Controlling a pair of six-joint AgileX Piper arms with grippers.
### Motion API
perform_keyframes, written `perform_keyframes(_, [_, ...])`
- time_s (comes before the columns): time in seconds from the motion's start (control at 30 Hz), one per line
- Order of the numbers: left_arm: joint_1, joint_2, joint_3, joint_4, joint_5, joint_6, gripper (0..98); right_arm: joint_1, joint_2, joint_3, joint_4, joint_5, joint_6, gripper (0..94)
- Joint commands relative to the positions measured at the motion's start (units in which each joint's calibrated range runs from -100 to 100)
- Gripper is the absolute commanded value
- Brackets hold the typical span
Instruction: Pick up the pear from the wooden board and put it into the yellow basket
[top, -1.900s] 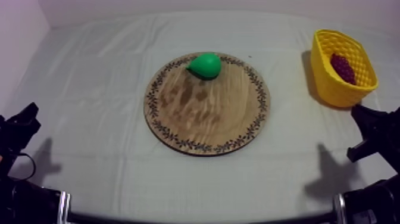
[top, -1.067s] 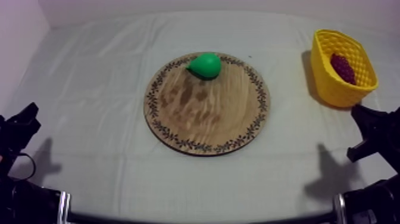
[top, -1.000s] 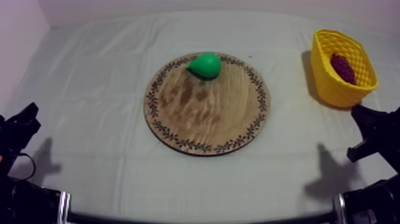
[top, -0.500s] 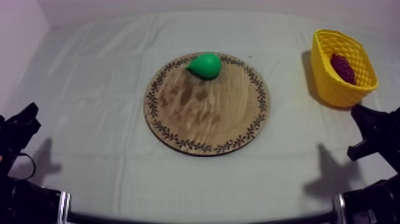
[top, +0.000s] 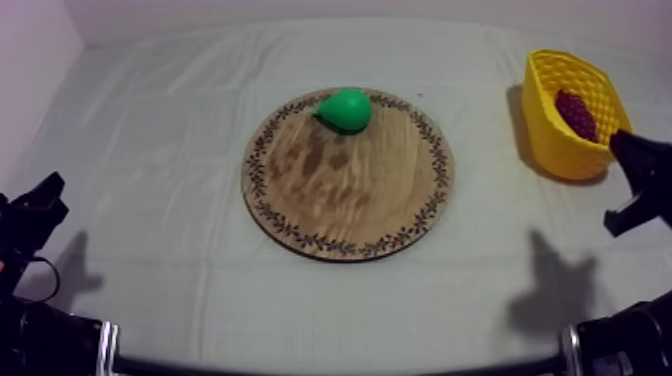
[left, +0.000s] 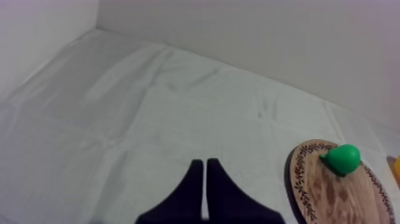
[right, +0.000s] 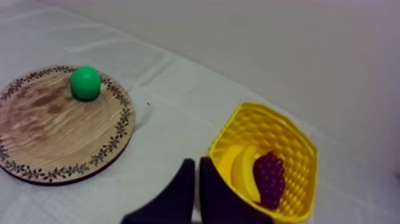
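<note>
grey-white cloth (top: 150, 150) bears board (top: 350, 200) with pear (top: 345, 110) (basket (top: 555, 150) holds grapes (top: 576, 113), banana (right: 241, 167)).

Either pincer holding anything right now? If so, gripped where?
Nothing is held. The left pincer and the right pincer are both shut on nothing, fingers lying together as a wedge. The pear lies free on the wooden board.

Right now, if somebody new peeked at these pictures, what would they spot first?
Most likely the bright green toy pear, lying near the far edge of the round wooden board with the patterned rim in the middle of the cloth-covered table. Next comes the yellow lattice basket at the table's right side, with a dark bunch of grapes and a yellow banana inside.
</note>
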Motion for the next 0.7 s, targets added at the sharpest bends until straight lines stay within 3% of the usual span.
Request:
perform_keyframes(0.0, [0.0, 0.0, 0.0, -0.02, 0.0, 0.0, 0.1, -0.1, 6.5, -8.1, 0.3, 1.2, 1.3, 0.6])
perform_keyframes(0.13, [0.0, 0.0, 0.0, -0.02, 0.0, 0.0, 0.1, -0.4, 15.8, -18.6, 0.6, 4.0, 2.6, 0.6])
perform_keyframes(0.4, [0.0, 0.0, 0.0, -0.02, 0.0, 0.0, 0.1, -2.9, 34.1, -41.4, 2.4, 16.2, 2.4, 0.6])
perform_keyframes(0.67, [0.0, 0.0, 0.0, -0.02, 0.0, 0.0, 0.1, -7.3, 49.6, -55.5, 3.5, 26.0, 3.2, 0.6])
